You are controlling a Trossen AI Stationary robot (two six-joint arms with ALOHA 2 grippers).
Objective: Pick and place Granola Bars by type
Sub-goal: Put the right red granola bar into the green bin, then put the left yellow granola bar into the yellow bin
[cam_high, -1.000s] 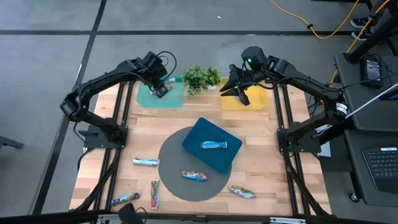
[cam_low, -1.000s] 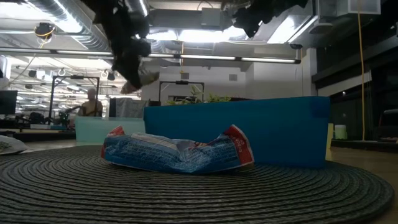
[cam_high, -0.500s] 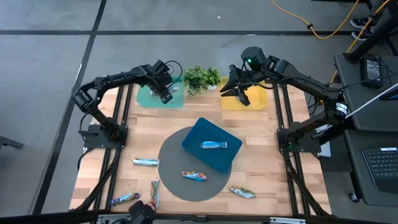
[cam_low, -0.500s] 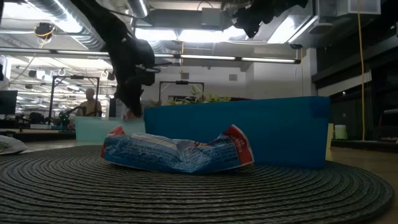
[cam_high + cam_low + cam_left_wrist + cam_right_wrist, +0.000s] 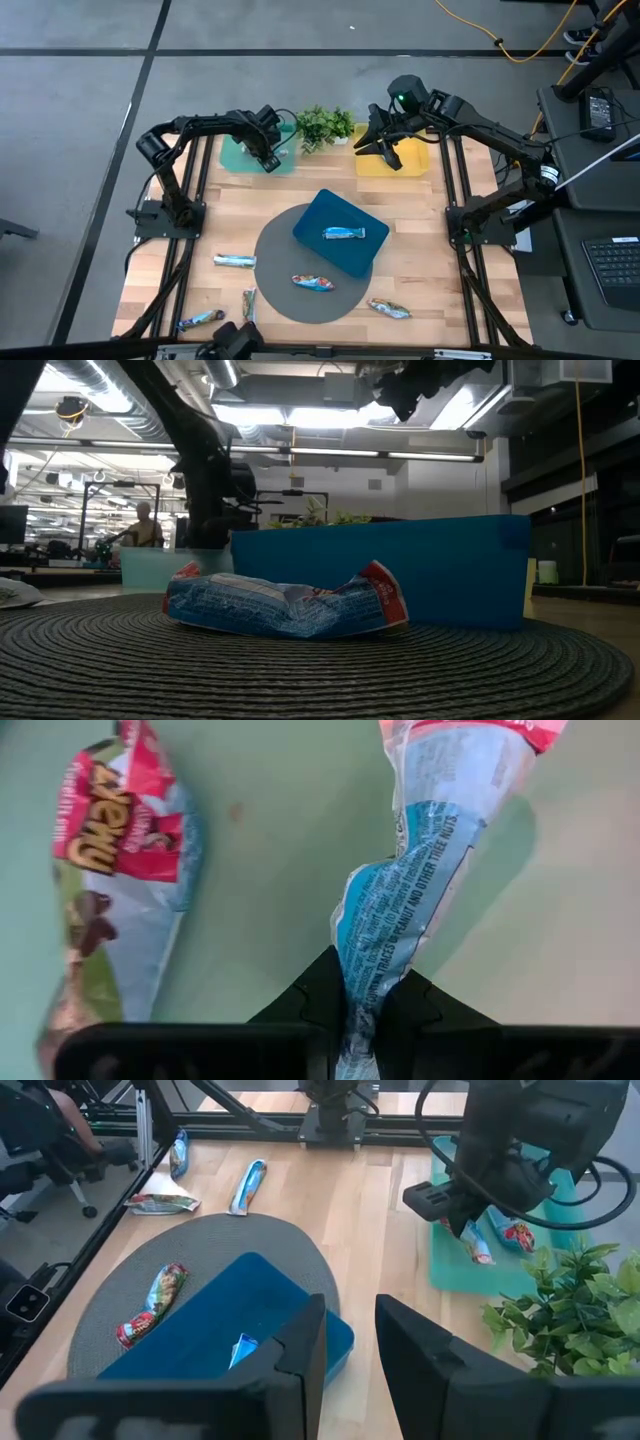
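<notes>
Over the far left of the desk [image 5: 400, 262], high view: left claw [image 5: 268, 160] sits low in the teal tray [image 5: 235, 158], w/ the plant [image 5: 322, 124] just beside it. Right claw [image 5: 385, 146] hangs above the yellow tray [image 5: 415, 160], fingers apart, nothing in them. One bar lies in the blue tray [image 5: 320, 220], which rests partly on the round grey mat [image 5: 275, 285]: bar in blue tray [image 5: 342, 234]. Another, the bar on mat [image 5: 313, 283], lies near the mat's front. Four more bars on bare wood: one left of the mat [image 5: 234, 261], two at front left [image 5: 200, 319] [image 5: 249, 310], one at front right [image 5: 388, 309].

Low view: bar on mat is crumpled, blue w/ red ends, blue tray wall behind it. Left arm comes down behind the teal tray's wall; a person stands far back in the room.

Left wrist view: left claw is pinched tight on the held bar [image 5: 420, 870], blue-and-white wrapper, its far end resting on the teal tray floor. A red-print bar [image 5: 115, 870] lies flat beside it, not touching.

Right wrist view: right claw fingers [image 5: 300, 1355] spread w/ a clear gap, empty; left claw further off, holding its bar over the teal tray.
</notes>
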